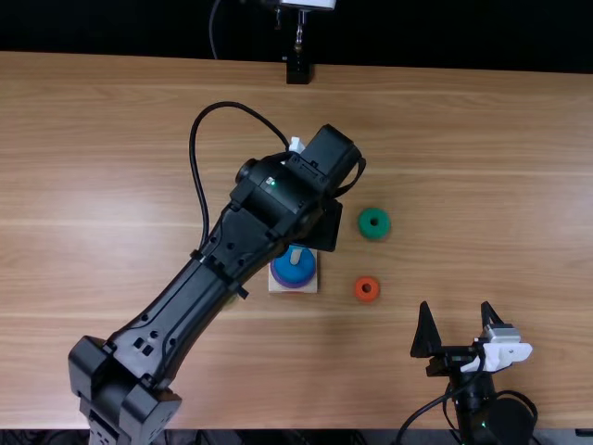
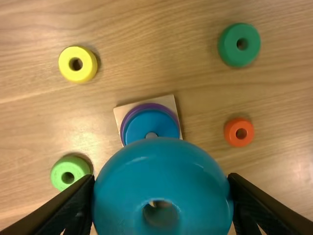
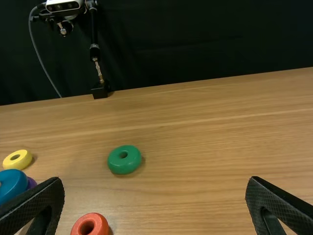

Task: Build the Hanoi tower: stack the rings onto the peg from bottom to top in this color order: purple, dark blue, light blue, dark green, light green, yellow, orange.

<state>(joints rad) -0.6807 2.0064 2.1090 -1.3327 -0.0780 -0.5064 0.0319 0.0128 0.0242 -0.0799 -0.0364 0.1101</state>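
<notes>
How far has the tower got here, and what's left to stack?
Two of seven are on: the purple ring lies under the dark blue ring on the peg. The light blue ring is in the left gripper, not yet stacked. Left on the table: dark green, light green, yellow and orange.

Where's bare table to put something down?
Bare wood lies right of the dark green ring and orange ring, beyond the right gripper. Also left of the left arm. It's crowded by the wooden base, between those rings and the yellow ring, under that arm.
</notes>
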